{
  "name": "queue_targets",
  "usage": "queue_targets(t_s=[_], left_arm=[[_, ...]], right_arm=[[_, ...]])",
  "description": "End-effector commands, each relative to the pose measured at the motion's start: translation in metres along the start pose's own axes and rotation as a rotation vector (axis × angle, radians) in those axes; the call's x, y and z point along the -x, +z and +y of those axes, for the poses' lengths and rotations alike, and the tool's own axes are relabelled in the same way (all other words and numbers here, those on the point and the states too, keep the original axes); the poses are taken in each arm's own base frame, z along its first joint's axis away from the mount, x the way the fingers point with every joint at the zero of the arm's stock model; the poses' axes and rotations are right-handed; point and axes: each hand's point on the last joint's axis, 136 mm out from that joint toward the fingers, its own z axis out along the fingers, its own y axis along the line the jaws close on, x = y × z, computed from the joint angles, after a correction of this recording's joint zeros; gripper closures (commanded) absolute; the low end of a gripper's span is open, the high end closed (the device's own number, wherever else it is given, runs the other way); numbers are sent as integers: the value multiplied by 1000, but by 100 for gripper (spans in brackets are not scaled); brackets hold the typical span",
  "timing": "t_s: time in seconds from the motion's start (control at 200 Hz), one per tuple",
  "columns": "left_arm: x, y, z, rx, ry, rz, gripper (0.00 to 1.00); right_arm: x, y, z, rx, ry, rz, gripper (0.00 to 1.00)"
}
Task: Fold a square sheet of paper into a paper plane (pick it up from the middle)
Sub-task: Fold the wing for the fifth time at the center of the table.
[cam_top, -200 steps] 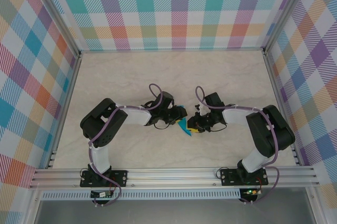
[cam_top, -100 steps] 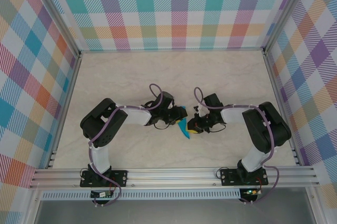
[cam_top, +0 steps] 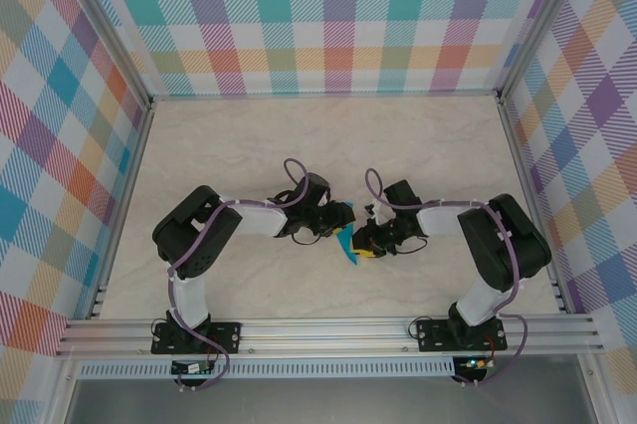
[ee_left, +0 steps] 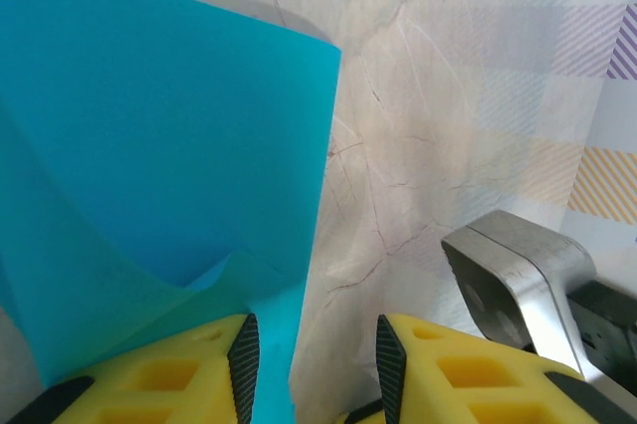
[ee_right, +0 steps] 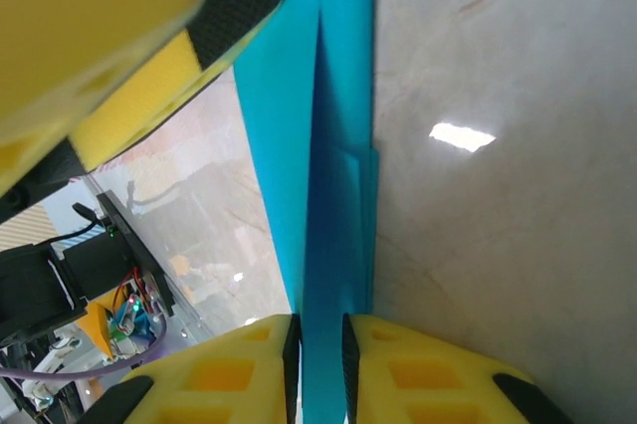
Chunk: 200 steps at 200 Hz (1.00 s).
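Note:
The square sheet of paper (cam_top: pixel 346 243) is teal-blue and folded, standing on edge between my two grippers at the table's middle. My right gripper (ee_right: pixel 318 344) is slightly open around a narrow folded strip of the paper (ee_right: pixel 338 96), which fills the gap between its pads. My left gripper (ee_left: pixel 316 364) is open. The paper (ee_left: pixel 149 145) rises in front of it as a broad curved face, its lower edge lying against the left fingertip (ee_left: pixel 245 364), with bare table up to the other pad. From above, the left gripper (cam_top: pixel 342 216) and right gripper (cam_top: pixel 364 242) almost touch.
The marble-look table (cam_top: pixel 219 145) is ringed by plaid walls and a metal rail (cam_top: pixel 328 329) in front. A grey metal part of the right arm (ee_left: pixel 518 275) sits close to my left fingers. A yellow finger of the left gripper (ee_right: pixel 100 36) hangs near the paper.
The right gripper has shifted slightly toward the front of the table, keeping the paper between its pads. The left arm has barely moved.

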Motion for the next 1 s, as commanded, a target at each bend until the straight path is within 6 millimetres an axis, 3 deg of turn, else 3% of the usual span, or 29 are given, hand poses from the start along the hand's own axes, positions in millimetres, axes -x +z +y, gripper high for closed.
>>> queue_targets(t_s=[0.0, 0.23, 0.355, 0.435, 0.71, 0.83, 0.96, 0.995], left_arm=[[-6, 7, 23, 79, -35, 14, 61], [-1, -7, 3, 23, -27, -22, 59], [7, -31, -11, 11, -3, -96, 54], [13, -50, -10, 48, -4, -161, 51], [18, -122, 37, 213, -116, -371, 41], [9, -132, 35, 176, -101, -363, 40], [2, -140, 49, 203, -105, -373, 38], [2, -142, 51, 197, -103, -380, 34]], right_arm=[[-6, -5, 7, 1, -7, 5, 79], [-10, 2, 3, -17, -62, 34, 92], [-9, 3, 11, -26, -185, 24, 95], [-10, 6, 19, -37, -273, 30, 95], [-17, 24, 34, -79, -539, 92, 94], [-24, 35, 29, -144, -619, 132, 95], [-18, 35, 29, -151, -621, 79, 97], [-18, 35, 31, -135, -628, 61, 97]])
